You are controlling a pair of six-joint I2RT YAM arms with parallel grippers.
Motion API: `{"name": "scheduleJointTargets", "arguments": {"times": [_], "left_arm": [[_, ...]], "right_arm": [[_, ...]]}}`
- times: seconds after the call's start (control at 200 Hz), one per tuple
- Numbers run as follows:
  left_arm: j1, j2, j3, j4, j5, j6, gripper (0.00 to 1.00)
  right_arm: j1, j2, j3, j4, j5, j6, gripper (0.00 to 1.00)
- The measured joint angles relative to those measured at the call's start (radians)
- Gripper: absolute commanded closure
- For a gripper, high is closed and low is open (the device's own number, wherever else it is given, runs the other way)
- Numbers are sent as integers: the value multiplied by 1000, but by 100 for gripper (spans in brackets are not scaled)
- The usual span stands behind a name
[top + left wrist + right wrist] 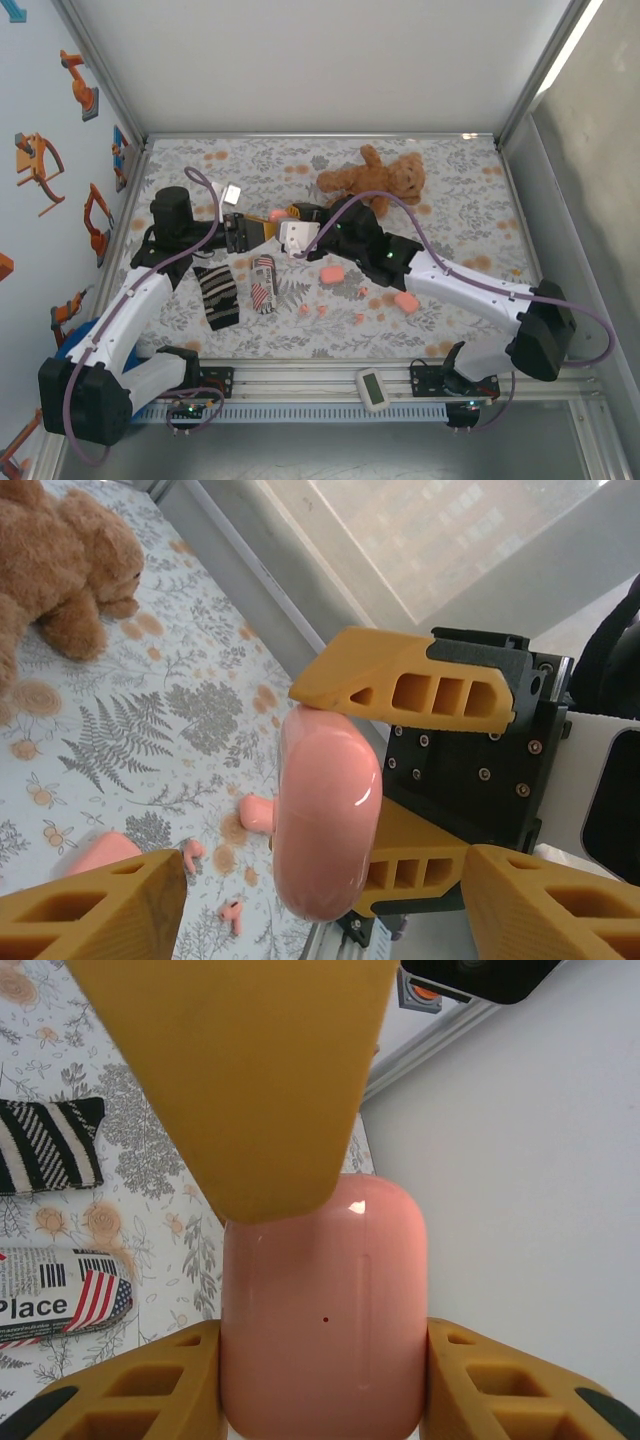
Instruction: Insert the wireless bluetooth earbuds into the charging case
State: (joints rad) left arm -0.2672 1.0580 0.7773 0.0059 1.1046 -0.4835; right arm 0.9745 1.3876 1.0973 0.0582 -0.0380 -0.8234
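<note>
A closed pink charging case (325, 1310) is held off the table, and my right gripper (323, 1328) is shut on its sides. In the left wrist view the same case (325, 815) stands clamped between the right gripper's yellow fingers (400, 685). My left gripper (327, 865) is open, its fingers wide apart to either side of the case's end. One left finger (230, 1070) overlaps the case's top corner. Both grippers meet mid-table, the left (262, 230) and the right (292, 215). Tiny pink earbuds (303, 310) (360, 318) (232, 915) lie loose on the cloth.
Two more pink cases (332, 272) (405, 301) lie on the floral cloth. A brown teddy bear (375, 180) sits at the back. A striped sock (217, 295) and a flag-printed packet (263, 283) lie front left. A white device (372, 388) rests on the front rail.
</note>
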Motion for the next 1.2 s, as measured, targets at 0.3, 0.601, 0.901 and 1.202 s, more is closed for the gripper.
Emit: {"name": "scheduleJointTargets", "arguments": {"times": [0.3, 0.601, 0.901, 1.202], "left_arm": [[-8, 2, 0, -32, 0, 27, 46], [-15, 2, 0, -49, 0, 43, 56], [-15, 2, 0, -56, 0, 49, 57], [-14, -2, 1, -83, -16, 68, 67]], "right_arm": [[19, 9, 13, 7, 6, 0, 59], [26, 24, 42, 6, 6, -4, 59], [31, 40, 45, -6, 19, -11, 59], [31, 45, 44, -19, 32, -12, 59]]}}
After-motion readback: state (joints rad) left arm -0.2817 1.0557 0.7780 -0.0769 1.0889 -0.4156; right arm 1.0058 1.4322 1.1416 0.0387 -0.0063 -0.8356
